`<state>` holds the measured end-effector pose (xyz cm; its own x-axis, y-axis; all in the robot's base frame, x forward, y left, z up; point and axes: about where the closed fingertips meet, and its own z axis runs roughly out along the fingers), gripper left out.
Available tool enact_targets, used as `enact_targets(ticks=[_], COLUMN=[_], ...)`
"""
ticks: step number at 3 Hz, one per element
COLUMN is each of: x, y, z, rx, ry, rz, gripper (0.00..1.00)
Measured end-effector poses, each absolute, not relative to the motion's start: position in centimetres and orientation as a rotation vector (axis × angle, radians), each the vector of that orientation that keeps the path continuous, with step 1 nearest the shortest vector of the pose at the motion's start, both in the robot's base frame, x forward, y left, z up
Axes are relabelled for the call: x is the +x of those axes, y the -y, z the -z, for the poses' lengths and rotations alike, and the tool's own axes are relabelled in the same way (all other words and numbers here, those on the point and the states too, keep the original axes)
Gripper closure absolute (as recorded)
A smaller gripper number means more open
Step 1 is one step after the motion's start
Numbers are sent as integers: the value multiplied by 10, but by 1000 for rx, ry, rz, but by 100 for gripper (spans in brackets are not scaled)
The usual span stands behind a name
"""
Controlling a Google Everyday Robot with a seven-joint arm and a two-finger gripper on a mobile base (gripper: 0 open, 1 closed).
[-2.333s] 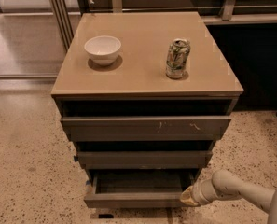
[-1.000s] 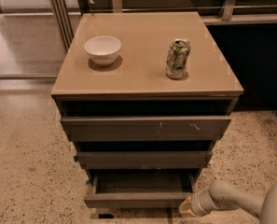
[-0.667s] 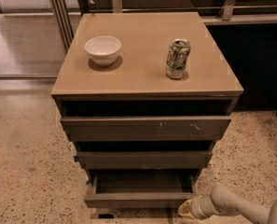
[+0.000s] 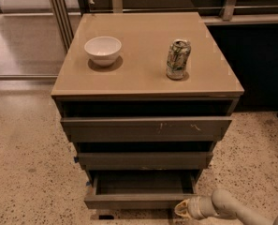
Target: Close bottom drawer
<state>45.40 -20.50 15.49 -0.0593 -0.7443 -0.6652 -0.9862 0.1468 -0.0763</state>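
**A:** Why does the tan-topped, grey-brown drawer cabinet (image 4: 143, 27) look stepped at the front?

**B:** All three handleless drawers stand pulled out below the counter's front edge. The widest, white-scratched drawer (image 4: 145, 128) is on top and the mid-width drawer (image 4: 143, 160) sits under it. Lowest is the bottom drawer (image 4: 138, 200), the narrowest and plain-fronted, with its dark shallow tray showing, so closing isn't done.

**A:** And the cream-coloured gripper (image 4: 184, 208)?

**B:** It is low, beneath the counter's front-right corner, just beside the bottom drawer's right end. I'd judge it is placed there to push the front inward. It is shut; whether it is touching, I cannot tell. I can see nothing in its hold.

**A:** Counts?

**B:** One cabinet, three drawers, one gripper. There is one round white bowl (image 4: 103, 49) toward the left edge and one green-and-white drink can (image 4: 178, 59) toward the right edge, both upright and well apart.
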Motion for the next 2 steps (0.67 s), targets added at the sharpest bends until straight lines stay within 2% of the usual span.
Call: enact_targets(ticks=[2], x=[456], y=[197], z=[-154], rx=[-1674], ry=[-1812], rz=[-514], gripper=[100])
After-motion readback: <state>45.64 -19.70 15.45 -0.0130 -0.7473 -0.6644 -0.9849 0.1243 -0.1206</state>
